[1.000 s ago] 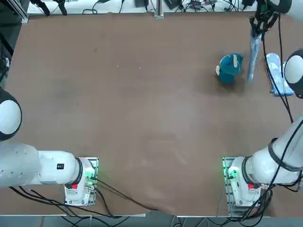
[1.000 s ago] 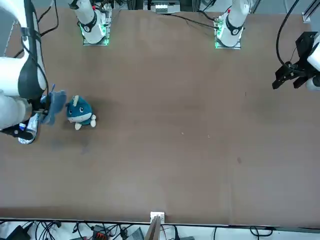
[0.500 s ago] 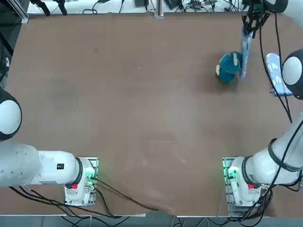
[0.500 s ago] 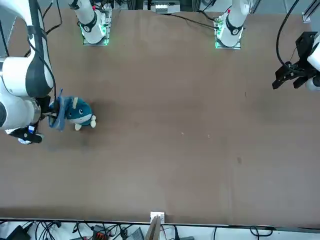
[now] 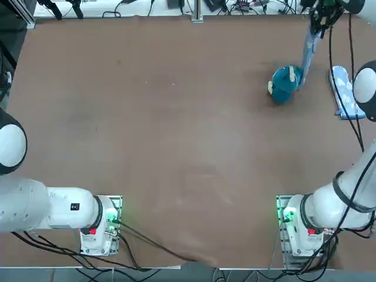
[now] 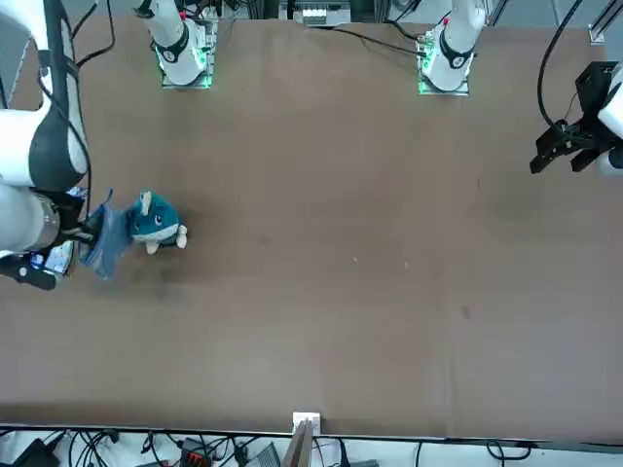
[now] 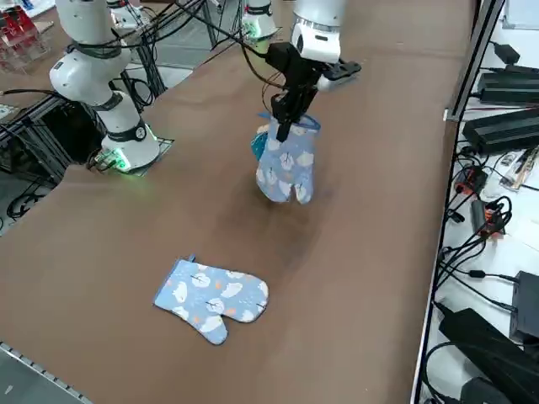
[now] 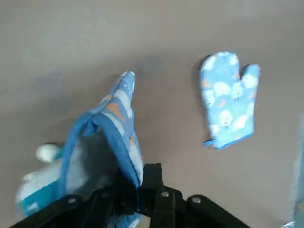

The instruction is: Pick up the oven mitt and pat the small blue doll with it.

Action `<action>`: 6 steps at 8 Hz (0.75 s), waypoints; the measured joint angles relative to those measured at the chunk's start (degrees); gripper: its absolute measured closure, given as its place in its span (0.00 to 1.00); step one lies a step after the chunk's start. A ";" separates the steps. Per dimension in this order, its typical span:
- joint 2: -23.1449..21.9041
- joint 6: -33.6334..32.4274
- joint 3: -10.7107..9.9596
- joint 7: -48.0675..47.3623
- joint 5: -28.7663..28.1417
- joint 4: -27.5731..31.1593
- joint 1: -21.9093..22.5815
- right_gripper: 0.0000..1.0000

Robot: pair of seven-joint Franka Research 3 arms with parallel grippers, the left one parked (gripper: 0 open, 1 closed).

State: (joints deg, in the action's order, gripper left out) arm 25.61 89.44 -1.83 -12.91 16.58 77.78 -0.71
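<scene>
From overhead, the right gripper is seen near the table's far edge, in the far right corner region, clamped on the cuff of the oven mitt, which hangs down just beside the small blue doll. A second mitt lies flat close to the table's right edge. The broad brown table is left open across its middle and left.

From the front, the oven mitt is seen dangling against the doll's side.

From the right side, the hanging mitt covers most of the doll; the second mitt lies well apart, nearer the table's edge.

In the wrist view, the fingers are pinched narrowly on the mitt's cuff edge.
</scene>
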 joint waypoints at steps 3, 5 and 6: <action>0.13 0.21 -0.30 11.11 11.87 0.49 -4.59 0.96; -0.08 5.43 -0.39 15.47 19.53 3.93 -7.36 0.96; -0.80 10.30 -0.45 16.08 24.22 7.61 -9.09 0.96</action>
State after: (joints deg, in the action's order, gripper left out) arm 24.81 99.74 -2.28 3.17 40.80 85.38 -9.80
